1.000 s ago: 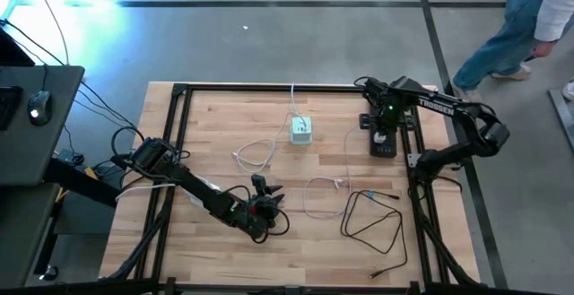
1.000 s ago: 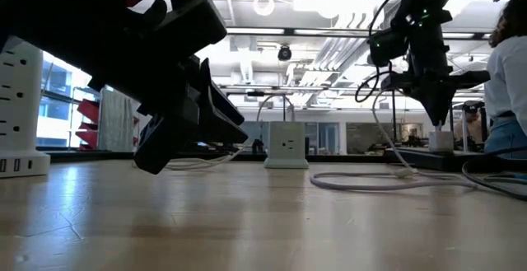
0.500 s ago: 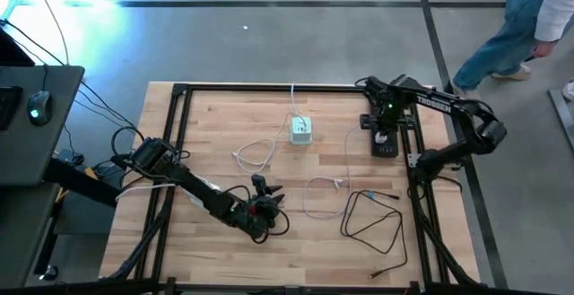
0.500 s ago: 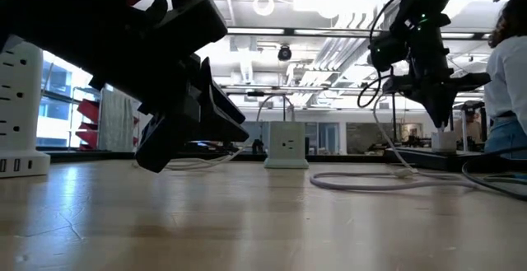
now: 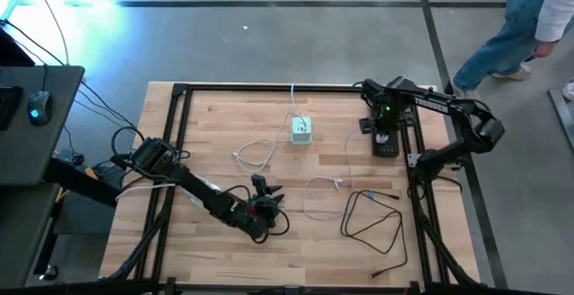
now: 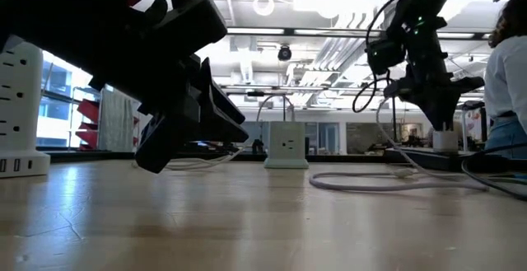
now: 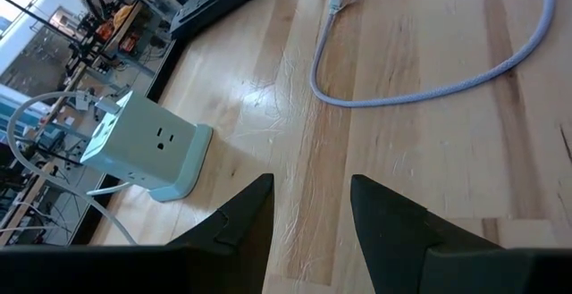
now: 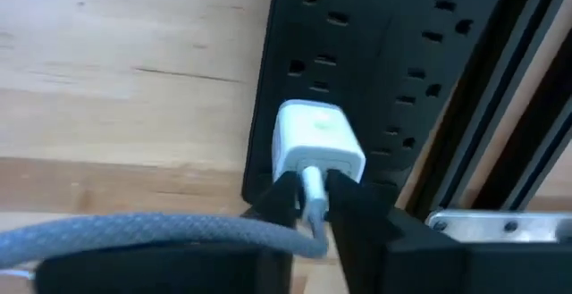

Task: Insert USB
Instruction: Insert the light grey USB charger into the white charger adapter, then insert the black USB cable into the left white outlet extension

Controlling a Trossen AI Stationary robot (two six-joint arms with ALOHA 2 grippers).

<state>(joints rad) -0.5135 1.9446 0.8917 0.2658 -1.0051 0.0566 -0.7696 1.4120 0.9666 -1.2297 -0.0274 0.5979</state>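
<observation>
My right gripper [image 8: 313,200] is over the black power strip [image 8: 375,53] at the table's far right [image 5: 383,134] and is opening around a white USB plug [image 8: 310,185]. The plug meets a white charger block [image 8: 315,138] plugged into the strip. The plug's grey braided cable [image 8: 134,231] runs away beneath the gripper. In the low view the gripper [image 6: 435,110] stands tilted over the charger [image 6: 445,142]. My left gripper [image 7: 310,209] is open and empty, low over the near middle of the table [image 5: 262,187]. My right gripper has let go of the white USB plug [image 8: 312,180] between its two fingers, right behind the charger. The fingers come from above, slanting down, and lie along the plug. The plug's front end is at the charger's upper face [image 8: 313,155]; how far in it sits is hidden.
A white power cube [image 5: 301,130] stands at the far middle with its cord leading to the far edge. Loose white cables [image 5: 314,192] and a black cable loop [image 5: 372,219] lie on the wood. A black frame rail [image 5: 417,151] runs beside the strip. A person [image 5: 529,17] stands beyond the far right corner.
My right gripper has tipped a little over the charger while staying above the power strip, and its arm has drawn slightly toward the table's left. My left arm has kept still.
</observation>
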